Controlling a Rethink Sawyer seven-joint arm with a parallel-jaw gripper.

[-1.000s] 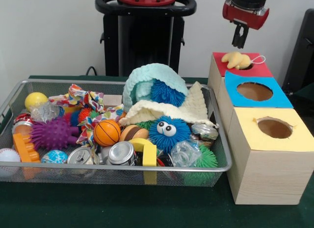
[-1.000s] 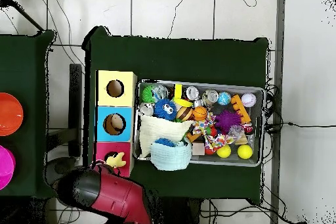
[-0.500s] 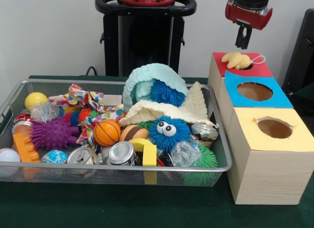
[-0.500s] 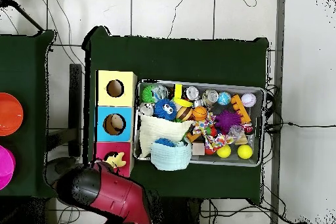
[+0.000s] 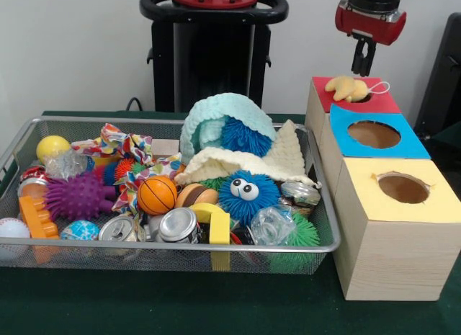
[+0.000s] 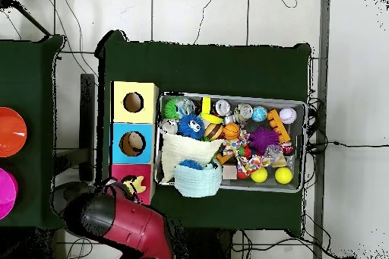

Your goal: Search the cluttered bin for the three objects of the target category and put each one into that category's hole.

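Note:
A yellow plush toy (image 5: pixel 348 88) with a white loop lies on the red-topped box (image 5: pixel 385 103), over its hole; in the overhead view the toy (image 6: pixel 135 186) shows at that box's edge. My gripper (image 5: pixel 364 67) hangs above it and slightly to the right, closed and holding nothing. From above, only the red arm (image 6: pixel 125 225) shows and the gripper is hidden under it. The wire bin (image 5: pixel 180 243) holds balls, cans, spiky toys and cloth.
Blue-topped (image 5: pixel 403 151) and yellow-topped (image 5: pixel 432 209) boxes with round holes stand in a row in front of the red one, right of the bin. A mint knitted cloth (image 5: pixel 216 115) and a cream cloth (image 5: pixel 281 158) rise highest in the bin.
The gripper has drifted right, away from the yellow plush toy. The toy has stayed on the red box.

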